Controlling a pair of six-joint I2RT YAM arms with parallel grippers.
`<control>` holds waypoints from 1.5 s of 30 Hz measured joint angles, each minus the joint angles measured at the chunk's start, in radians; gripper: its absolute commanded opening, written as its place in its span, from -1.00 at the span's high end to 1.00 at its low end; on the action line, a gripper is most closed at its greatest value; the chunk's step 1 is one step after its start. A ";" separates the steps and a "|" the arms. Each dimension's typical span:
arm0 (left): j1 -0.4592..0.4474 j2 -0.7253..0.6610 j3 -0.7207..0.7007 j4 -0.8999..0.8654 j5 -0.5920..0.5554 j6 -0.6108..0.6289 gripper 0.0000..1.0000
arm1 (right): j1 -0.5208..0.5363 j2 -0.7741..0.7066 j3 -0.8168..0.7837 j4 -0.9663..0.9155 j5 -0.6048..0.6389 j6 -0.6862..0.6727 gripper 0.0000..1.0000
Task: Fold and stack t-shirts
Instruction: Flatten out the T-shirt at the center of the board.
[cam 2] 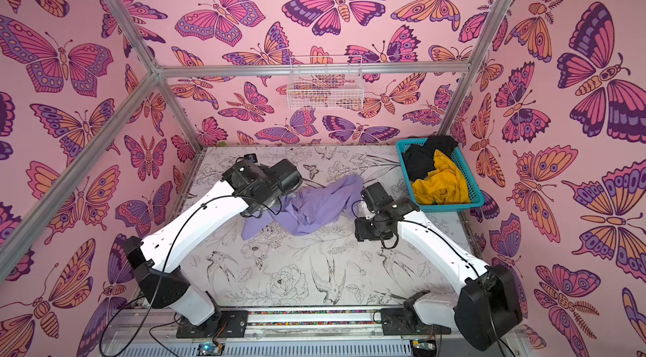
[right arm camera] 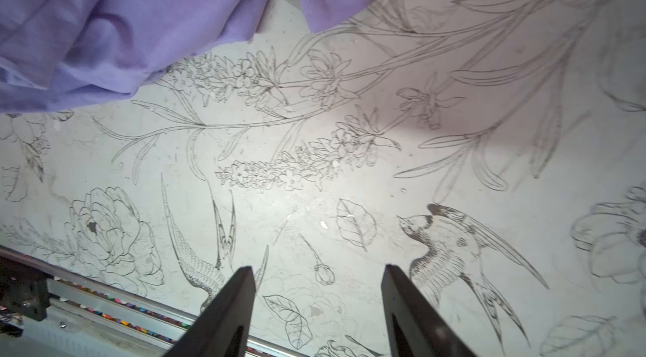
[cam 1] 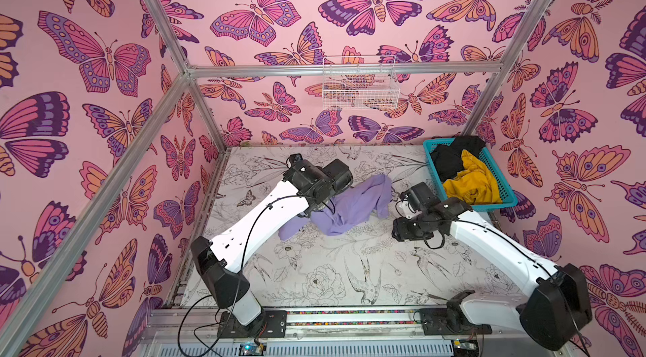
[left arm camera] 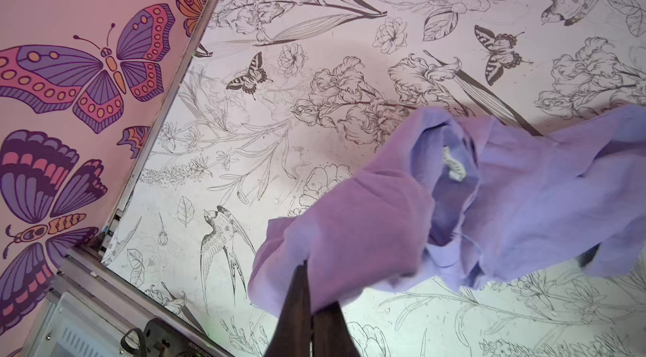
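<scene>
A lavender t-shirt (cam 1: 353, 205) (cam 2: 314, 205) lies crumpled on the flower-printed table, left of centre toward the back. In the left wrist view my left gripper (left arm camera: 307, 276) is shut on a fold of this lavender shirt (left arm camera: 367, 233), and its white neck label (left arm camera: 452, 166) shows inside the collar. My right gripper (right arm camera: 318, 268) is open with nothing between its fingers, over bare table just right of the shirt's edge (right arm camera: 122, 23). A mustard-yellow t-shirt (cam 1: 472, 184) (cam 2: 440, 184) and a black t-shirt (cam 1: 447, 159) (cam 2: 419, 159) lie bunched in the teal basket (cam 1: 505, 194).
The teal basket (cam 2: 473, 194) stands at the table's back right corner. A white wire basket (cam 1: 360, 89) hangs on the back wall. Aluminium frame posts stand at the back corners, and the arms' base rail (cam 1: 349, 316) runs along the front edge.
</scene>
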 measured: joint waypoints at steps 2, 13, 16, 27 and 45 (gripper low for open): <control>0.000 0.019 0.012 -0.001 -0.006 -0.001 0.99 | 0.032 0.064 0.008 0.036 -0.029 0.011 -0.23; 0.000 0.039 0.020 -0.004 -0.017 -0.006 0.99 | 0.135 0.515 0.258 0.197 -0.124 0.047 -0.02; 0.002 0.037 0.019 -0.003 -0.026 -0.006 0.99 | 0.136 0.570 0.331 0.193 -0.092 0.027 -0.02; 0.029 -0.055 -0.052 -0.005 -0.036 -0.006 0.99 | 0.126 0.650 0.416 0.103 0.051 -0.047 -0.05; 0.040 -0.100 -0.102 0.002 -0.035 -0.002 0.99 | 0.049 0.810 0.569 0.193 -0.071 -0.006 0.58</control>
